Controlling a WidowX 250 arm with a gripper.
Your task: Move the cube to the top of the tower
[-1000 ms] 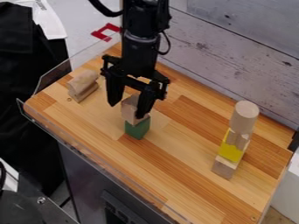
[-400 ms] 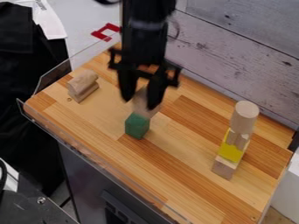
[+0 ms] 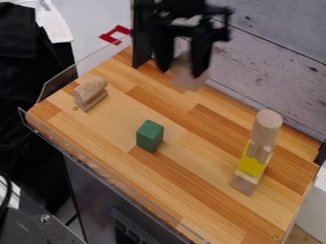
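While my hand [image 3: 181, 73] hangs high by the back edge of the table [image 3: 210, 209], it is clamped on the cube [image 3: 189, 80]. The cube is pale wood, and it sits up in the air between my fingers, with its bottom poking out below them.

Now I think my job is to carry it over to the tower, on the right side of the view. I should stay higher than the round block [image 3: 266, 126] at the very top, so I don't bump it. Then I should stop right over its flat top, with the cube's bottom level, and come down slowly until they just touch. I should let go softly and go straight up. If I push or tip, it could all fall, because the tower is tall and thin.

Under the round block is a small wooden piece [image 3: 259, 151], then a yellow block [image 3: 252, 165], then a wooden block [image 3: 244, 182] on the table. A green block [image 3: 149, 136] stands alone near the middle. Farther left is a bumpy wooden shape [image 3: 91, 93]. I can't read any words or labels on the blocks.
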